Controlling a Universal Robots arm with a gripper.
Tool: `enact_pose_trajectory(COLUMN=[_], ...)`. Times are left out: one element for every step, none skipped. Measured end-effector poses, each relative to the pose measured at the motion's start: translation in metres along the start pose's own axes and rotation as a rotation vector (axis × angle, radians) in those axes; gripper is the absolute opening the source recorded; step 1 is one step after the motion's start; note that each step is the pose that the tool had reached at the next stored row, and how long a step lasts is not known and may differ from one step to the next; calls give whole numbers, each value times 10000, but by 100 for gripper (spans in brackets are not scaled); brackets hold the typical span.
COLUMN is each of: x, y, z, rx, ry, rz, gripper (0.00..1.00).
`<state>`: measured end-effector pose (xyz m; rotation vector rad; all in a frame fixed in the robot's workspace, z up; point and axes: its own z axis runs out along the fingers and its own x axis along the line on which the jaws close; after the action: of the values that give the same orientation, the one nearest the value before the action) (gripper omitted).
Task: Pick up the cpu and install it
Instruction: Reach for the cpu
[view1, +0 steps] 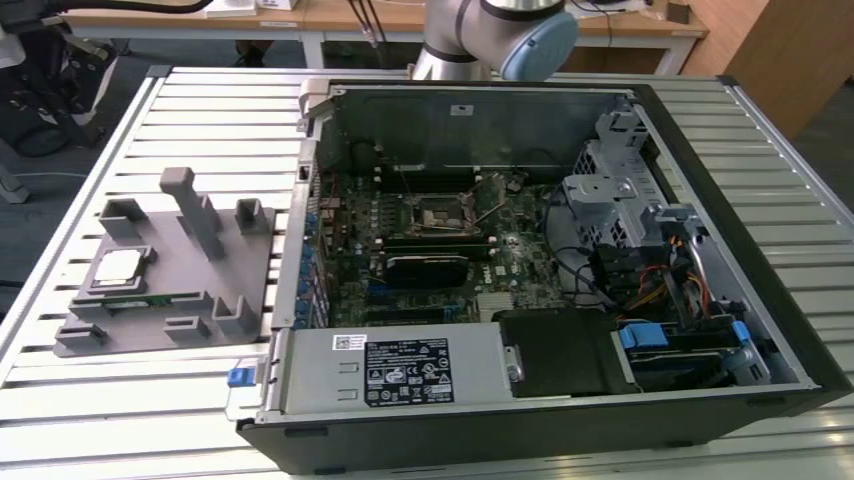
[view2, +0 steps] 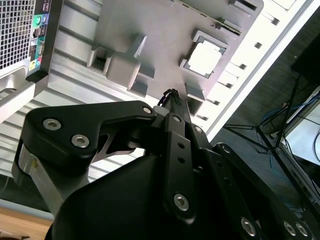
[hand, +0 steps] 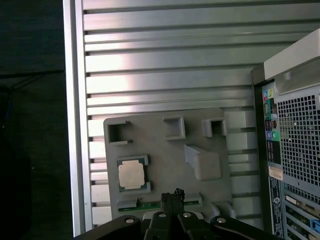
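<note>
- The pincer is hovering above a grey holder tray in the first wrist view. Its fingertips are meeting at one point, so it is closed and gripping nothing.
- In the second wrist view the pincer is showing the same closed tips over the tray.
- The cpu is lying flat, silver top up, in a square recess of the tray. It is sitting below the pincer and off to one side of the tips, clear of them.
- In the second wrist view the cpu is resting just beyond the tips, untouched.
- In the exterior view the cpu is sitting in the tray on the slatted table.
- A green memory stick is lying in a tray slot, nearer the tips than the cpu.
- The open computer case is standing beside the tray, its board socket lying well apart from the cpu.
</note>
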<state>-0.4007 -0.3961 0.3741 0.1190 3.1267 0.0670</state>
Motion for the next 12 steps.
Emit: enact_pose_trajectory(x=[16, 31, 45, 61, 76, 91, 106, 121, 135, 150, 165, 179], y=[-1, -3, -4, -5, -5, -6, -8, -9, -10, -11, -11, -12], z=[1, 2, 2, 3, 4, 5, 6, 7, 7, 8, 8, 9], rx=[0, 0, 0, 0, 0, 1, 0, 0, 0, 1, 1, 1], ry=[1, 3, 5, 6, 8, 10, 11, 12, 14, 16, 18, 19], rz=[0, 0, 0, 0, 0, 1, 0, 1, 0, 0, 1, 0], gripper=[11, 11, 11, 11, 11, 11, 11, 11, 11, 11, 11, 11])
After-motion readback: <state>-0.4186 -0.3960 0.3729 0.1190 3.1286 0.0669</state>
